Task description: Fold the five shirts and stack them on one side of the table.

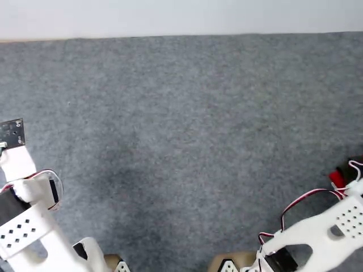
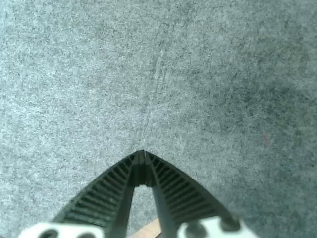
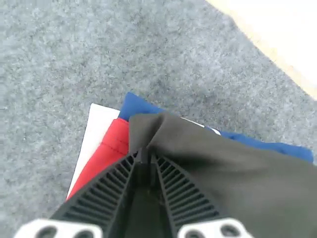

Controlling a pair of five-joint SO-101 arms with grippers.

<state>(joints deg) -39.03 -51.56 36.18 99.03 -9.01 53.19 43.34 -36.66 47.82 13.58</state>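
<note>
At the near edge of the table (image 1: 187,102), the left arm (image 1: 28,229) is seen by the left corner and the right arm (image 1: 332,226) by the right corner. The left gripper (image 2: 144,154) is held with its fingers pressed together on nothing, above the grey felt. The right gripper (image 3: 142,154) is shut on nothing at a fold of the dark shirt (image 3: 223,168), which is laid topmost on a stack near the table's right edge. Under it, a red shirt (image 3: 106,148), a white shirt (image 3: 96,124) and a blue shirt (image 3: 136,105) are seen.
</note>
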